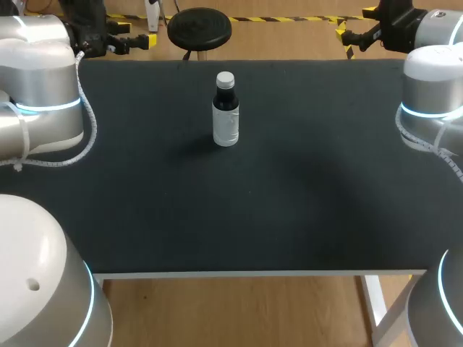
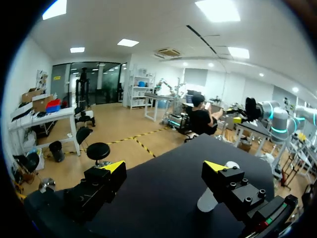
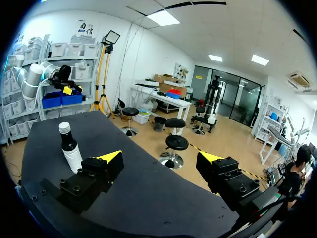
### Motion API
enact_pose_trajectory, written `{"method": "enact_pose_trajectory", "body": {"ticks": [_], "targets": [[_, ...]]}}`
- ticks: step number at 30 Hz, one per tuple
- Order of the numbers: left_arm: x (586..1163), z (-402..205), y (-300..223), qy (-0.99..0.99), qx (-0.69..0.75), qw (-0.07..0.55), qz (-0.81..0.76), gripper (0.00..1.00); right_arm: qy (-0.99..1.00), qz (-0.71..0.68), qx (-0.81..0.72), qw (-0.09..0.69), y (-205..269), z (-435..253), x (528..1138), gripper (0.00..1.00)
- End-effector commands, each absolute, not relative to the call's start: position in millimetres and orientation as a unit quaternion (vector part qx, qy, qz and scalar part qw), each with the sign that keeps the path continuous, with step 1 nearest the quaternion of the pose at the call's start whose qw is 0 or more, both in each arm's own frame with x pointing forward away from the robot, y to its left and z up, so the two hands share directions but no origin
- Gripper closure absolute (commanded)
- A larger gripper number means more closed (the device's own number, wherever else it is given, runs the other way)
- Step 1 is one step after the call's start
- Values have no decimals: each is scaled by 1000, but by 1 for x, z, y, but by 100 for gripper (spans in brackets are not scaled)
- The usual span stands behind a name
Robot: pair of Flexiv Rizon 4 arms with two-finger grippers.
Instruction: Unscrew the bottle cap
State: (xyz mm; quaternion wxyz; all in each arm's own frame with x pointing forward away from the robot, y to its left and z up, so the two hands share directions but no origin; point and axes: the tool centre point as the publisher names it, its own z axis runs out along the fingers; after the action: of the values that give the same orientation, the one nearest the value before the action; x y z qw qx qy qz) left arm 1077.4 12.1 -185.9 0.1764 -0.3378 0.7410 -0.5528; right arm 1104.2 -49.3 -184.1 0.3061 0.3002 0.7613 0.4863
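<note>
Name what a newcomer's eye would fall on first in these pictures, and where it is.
A small dark bottle with a white cap stands upright on the black table, toward its far middle. The left gripper and right gripper hang open with yellow tips, well clear of it.

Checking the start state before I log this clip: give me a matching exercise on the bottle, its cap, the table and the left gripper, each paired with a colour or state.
Things:
1. cap
2. table
3. left gripper
4. bottle

Colour or state:
A. open, holding nothing
B. standing upright, with nothing touching it
C. black
D. light-coloured, sitting on top of the bottle

Pairs: 1-D, 2-C, 3-A, 4-B
</note>
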Motion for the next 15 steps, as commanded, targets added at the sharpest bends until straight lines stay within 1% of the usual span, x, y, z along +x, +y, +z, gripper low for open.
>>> {"method": "enact_pose_trajectory", "body": {"ticks": [1, 15], "targets": [[1079, -185, 23, 751, -288, 141, -577, 0, 761, 487, 300, 306, -50, -184, 1104, 0], [1052, -197, 21, 762, -116, 78, -633, 0, 761, 487, 300, 306, -50, -184, 1104, 0]]}}
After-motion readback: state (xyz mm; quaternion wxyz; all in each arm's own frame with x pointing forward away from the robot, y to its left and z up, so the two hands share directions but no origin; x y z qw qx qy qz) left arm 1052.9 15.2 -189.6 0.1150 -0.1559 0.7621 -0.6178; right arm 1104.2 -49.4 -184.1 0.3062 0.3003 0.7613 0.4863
